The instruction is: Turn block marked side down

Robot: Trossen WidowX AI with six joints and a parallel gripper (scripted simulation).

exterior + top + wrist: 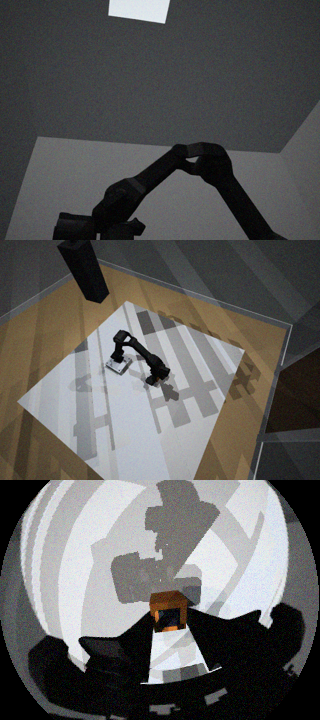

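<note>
The small orange block [168, 599] [157, 379] has a dark square inside an orange border on one side, which faces the wrist camera and the gripper's palm. A plain orange side shows above it in the wrist view. My gripper [167, 611] is shut on the block, with one black finger against its left side and one against its right. In the top view the wrist and fingers hide most of the block. The exterior view shows the arm, but not the block or the fingertips. Whether the block touches the white table [129, 420] [110, 620] is unclear.
The white arm base [119, 367] stands left of the gripper in the top view. A tall black pillar [86, 273] is beyond the table's back corner. Wooden floor [230, 431] surrounds the table, and shadow bands cross it.
</note>
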